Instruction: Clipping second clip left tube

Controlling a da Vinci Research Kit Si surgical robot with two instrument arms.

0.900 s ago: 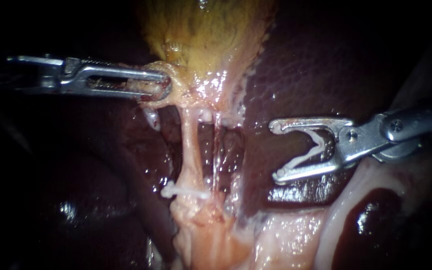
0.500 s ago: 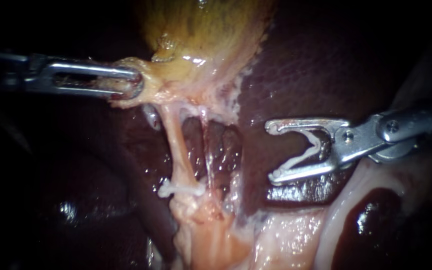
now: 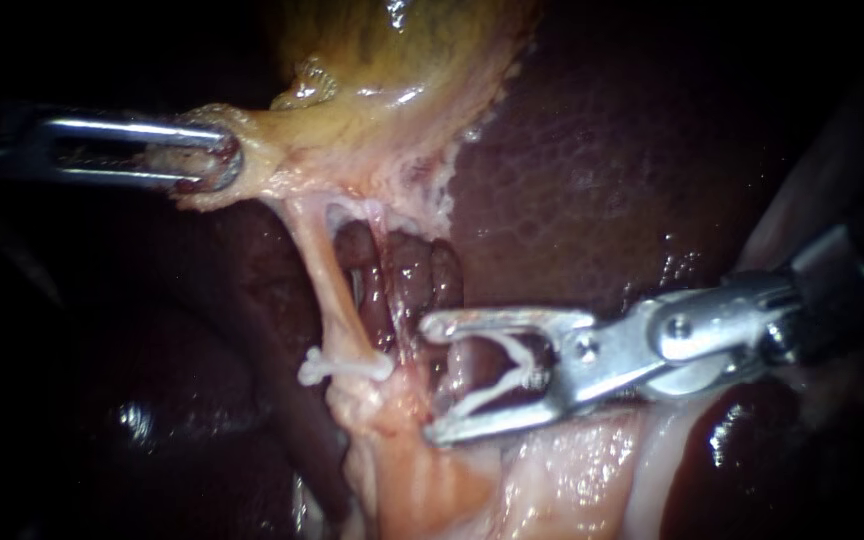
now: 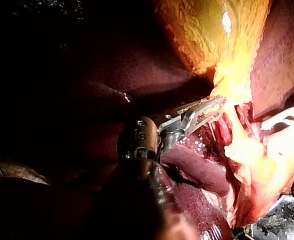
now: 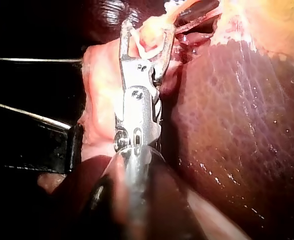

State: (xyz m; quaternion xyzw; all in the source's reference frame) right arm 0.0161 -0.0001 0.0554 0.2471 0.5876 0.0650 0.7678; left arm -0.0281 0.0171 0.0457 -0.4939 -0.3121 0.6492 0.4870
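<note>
Progress seems partial: one closed white clip [image 3: 342, 368] already crosses the pale stretched left tube [image 3: 327, 290]. The right instrument's tool [image 3: 427, 380], holding an open white V-shaped clip [image 3: 497, 375], lies just beside that tube, not around it. The left instrument's tool [image 3: 214, 160] pinches the yellow gallbladder [image 3: 402, 60] at its neck.

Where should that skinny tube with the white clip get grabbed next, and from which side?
On the bare stretch of the tube just above the clip, coming from its right, where the right instrument is, holding an open clip. There the tube is thin, stretched straight, and has a gap beside it.
</note>
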